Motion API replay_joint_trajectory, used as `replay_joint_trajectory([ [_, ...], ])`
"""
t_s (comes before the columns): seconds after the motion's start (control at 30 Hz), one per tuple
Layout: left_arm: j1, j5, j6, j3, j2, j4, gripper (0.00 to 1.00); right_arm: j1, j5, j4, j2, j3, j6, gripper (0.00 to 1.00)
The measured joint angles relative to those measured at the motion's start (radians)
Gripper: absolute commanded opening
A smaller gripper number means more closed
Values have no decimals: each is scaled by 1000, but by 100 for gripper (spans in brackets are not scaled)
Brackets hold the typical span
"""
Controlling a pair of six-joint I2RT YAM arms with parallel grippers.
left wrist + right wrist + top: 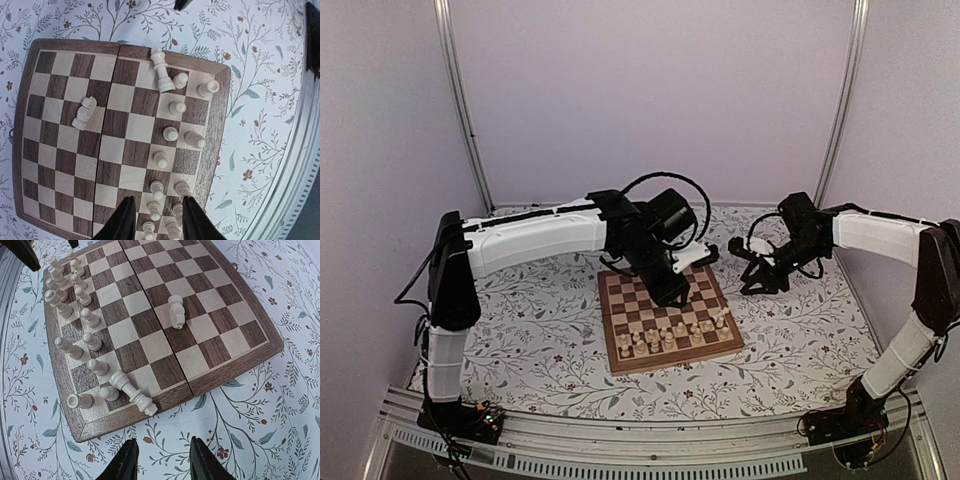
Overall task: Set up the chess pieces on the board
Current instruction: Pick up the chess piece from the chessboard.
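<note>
The board is laid on a flowered cloth that covers the surface, in front of both arms. Most of the chess pieces are seen standing in two rows along the side of the board nearest the arm bases. The rows are not quite straight, and some pieces are set closer to each other than others. One tall piece is lying on its side near a corner at the end of these rows, with its top reaching the brown border. A knight is also lying on its side, in the middle part of the board and well apart from all the other pieces. The left pincer is held over the board above the rows, and its fingers are spread. Several standing pieces are seen in the gap between the fingers, but none of them is touched. The right pincer is held above the cloth just beside the right edge of the board. Its fingers are spread too, and only the cloth is seen between them.
</note>
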Motion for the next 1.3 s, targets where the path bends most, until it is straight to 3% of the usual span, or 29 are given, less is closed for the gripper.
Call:
replay_joint_trajectory([
  [0.43,49,25,-32,-118,-24,108,34,119,90,-72,158,77,-144,38],
  [0.9,111,61,-55,-175,-105,180,34,152,107,-130,270,150,-193,37],
  [1.3,115,71,-66,-227,-111,205,33,173,143,-107,293,150,-192,21],
])
